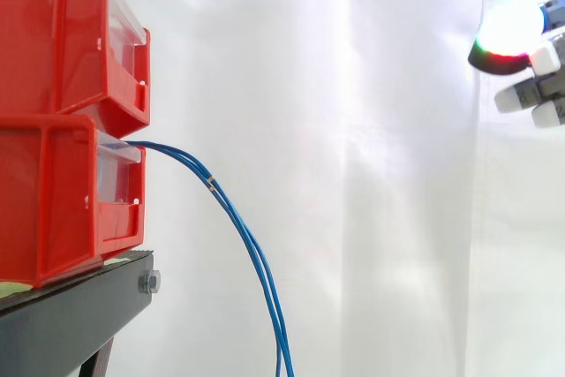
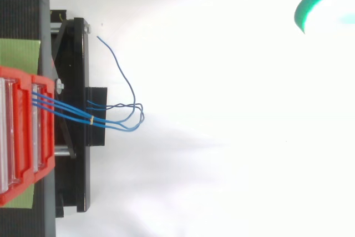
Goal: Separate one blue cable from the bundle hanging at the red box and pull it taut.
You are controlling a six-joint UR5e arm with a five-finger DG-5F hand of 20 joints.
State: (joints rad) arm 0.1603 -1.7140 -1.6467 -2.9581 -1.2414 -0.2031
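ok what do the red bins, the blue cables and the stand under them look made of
Red bins: probably moulded plastic, glossy, with ribbed walls. Blue cables: thin wire in smooth blue sheathing, likely plastic, hanging in soft curves. Stand: seemingly black-painted metal, matte, bolted at the edge.

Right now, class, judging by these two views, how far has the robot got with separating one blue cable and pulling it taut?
Done: nothing yet. The blue cables hang slack together from the lower red box. In hand: the hand is well away at the side view's right edge, touching none of them. Left: reach in, separate one cable, pull it taut.
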